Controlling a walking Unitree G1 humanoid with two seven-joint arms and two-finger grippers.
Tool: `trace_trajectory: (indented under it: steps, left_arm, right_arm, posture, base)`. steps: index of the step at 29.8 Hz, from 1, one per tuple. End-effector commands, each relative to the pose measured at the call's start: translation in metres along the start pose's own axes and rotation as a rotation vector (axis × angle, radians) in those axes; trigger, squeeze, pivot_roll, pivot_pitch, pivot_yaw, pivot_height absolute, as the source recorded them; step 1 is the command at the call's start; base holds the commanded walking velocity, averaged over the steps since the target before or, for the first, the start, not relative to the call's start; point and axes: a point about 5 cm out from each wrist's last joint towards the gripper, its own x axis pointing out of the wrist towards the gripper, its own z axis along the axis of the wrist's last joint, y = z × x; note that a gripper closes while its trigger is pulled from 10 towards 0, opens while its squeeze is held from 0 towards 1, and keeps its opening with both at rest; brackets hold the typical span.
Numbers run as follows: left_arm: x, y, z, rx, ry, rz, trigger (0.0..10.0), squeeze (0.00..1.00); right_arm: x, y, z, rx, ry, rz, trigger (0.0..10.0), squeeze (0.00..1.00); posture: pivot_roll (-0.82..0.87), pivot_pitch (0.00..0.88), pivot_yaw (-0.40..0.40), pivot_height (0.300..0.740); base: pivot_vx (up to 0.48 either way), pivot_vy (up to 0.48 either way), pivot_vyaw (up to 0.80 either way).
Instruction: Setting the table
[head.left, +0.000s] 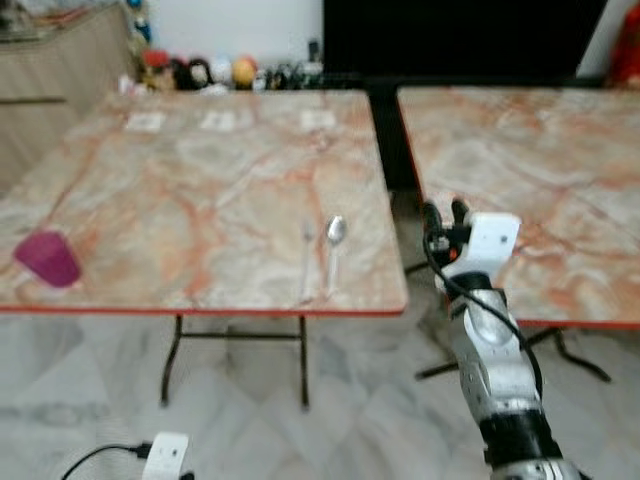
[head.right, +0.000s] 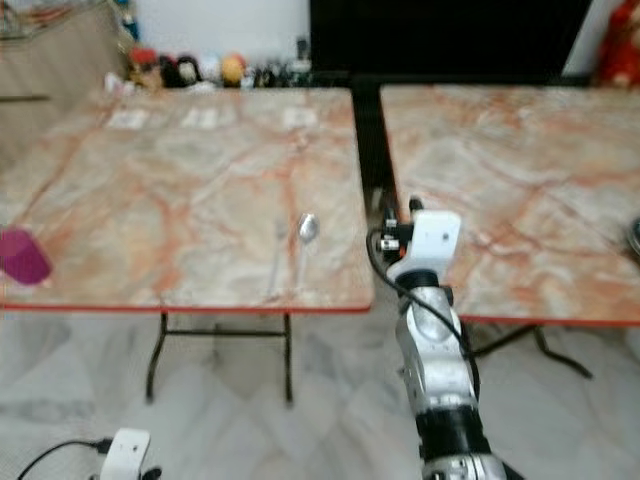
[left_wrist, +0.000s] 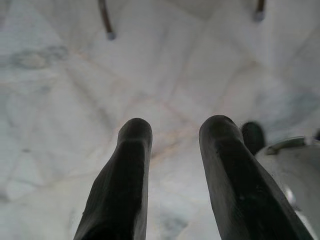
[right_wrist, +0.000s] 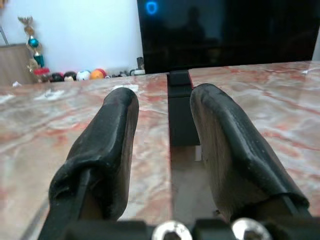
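Lying sideways near table (head.left: 200, 180) edge, pink cup (head.left: 48, 259), right fingers (right_wrist: 115, 145) parted, empty, left fingers (left_wrist: 125, 185) likewise

Soft, even daylight fills the room, with pale sheen on the tables (head.left: 200, 190) and floor (left_wrist: 60, 100). Both eye views are slightly blurred (edges smear most). Close black fingers (right_wrist: 115, 145) sit out of focus; the screen (right_wrist: 225, 30) stays dark.

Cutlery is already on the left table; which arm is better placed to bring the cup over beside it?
Probably the left. The cup lies at that table's near-left corner, on the left gripper side, though it hangs low over the floor. The right gripper is raised at the gap between tables, beyond the spoon.
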Motion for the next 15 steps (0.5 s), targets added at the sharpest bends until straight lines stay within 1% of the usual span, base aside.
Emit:
trace_trajectory:
  steps: [1,3,6,10,15]
  left_arm:
    - [0.0000,-0.0021,-0.0019,-0.011,0.013,0.000,10.0,0.00]
    - [0.0001,-0.0021,-0.0012,-0.010,0.011,0.000,10.0,0.00]
    - [0.0003,-0.0017,-0.0003,0.004,0.007,0.001,10.0,0.00]
    - [0.0007,-0.0015,0.0032,-0.006,-0.015,-0.006,10.0,0.00]
    - [0.0011,-0.0023,0.0051,-0.016,-0.022,-0.015,10.0,0.00]
  right_arm:
    - [-0.0032,-0.0087,-0.0042,-0.002,0.017,-0.033,10.0,0.00]
    - [-0.0029,-0.0084,-0.0041,0.001,0.017,-0.034,10.0,0.00]
    - [-0.0026,-0.0077,-0.0043,0.003,0.018,-0.035,10.0,0.00]
    - [-0.0024,-0.0069,-0.0051,0.007,0.020,-0.037,10.0,0.00]
    - [-0.0023,-0.0069,-0.0058,0.009,0.022,-0.038,10.0,0.00]
  posture:
    - [-0.08,0.063,0.043,0.740]
    - [-0.08,0.068,0.044,0.740]
    - [-0.08,0.072,0.044,0.740]
    - [-0.07,0.079,0.046,0.740]
    - [-0.07,0.085,0.046,0.740]
  base:
    - [0.000,0.480,0.00]
    - [0.000,0.394,0.00]
    - [0.000,0.000,0.00]
    - [0.000,0.000,0.00]
    - [0.000,0.000,0.00]
